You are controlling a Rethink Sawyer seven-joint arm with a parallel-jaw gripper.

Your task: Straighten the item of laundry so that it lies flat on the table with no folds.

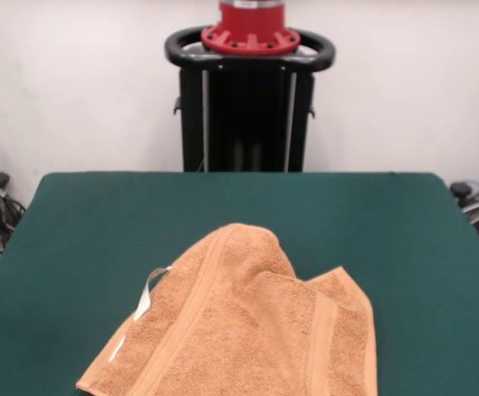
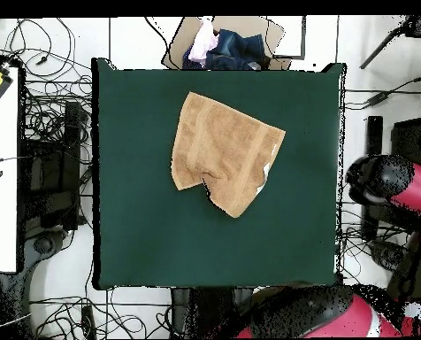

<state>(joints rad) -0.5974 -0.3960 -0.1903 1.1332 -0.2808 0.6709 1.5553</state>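
Note:
The orange-tan towel (image 1: 247, 330) lies on the dark green table (image 1: 99, 223), toward the near edge in the front view. It is crumpled: one part is folded over itself, leaving a notch at its far side. A small white tag (image 1: 145, 299) sticks out at its left edge. In the overhead view the towel (image 2: 225, 150) sits in the upper middle of the table (image 2: 161, 239), with the tag (image 2: 267, 173) on its right side. Red and black arm segments (image 2: 386, 186) stay off the table's right edge. The gripper does not show in either view.
The black pedestal with its red top (image 1: 247, 99) stands behind the table's far edge. In the overhead view, a cardboard box of clothes (image 2: 223, 44) sits beyond the top edge. Cables and a white desk (image 2: 0, 177) lie to the left.

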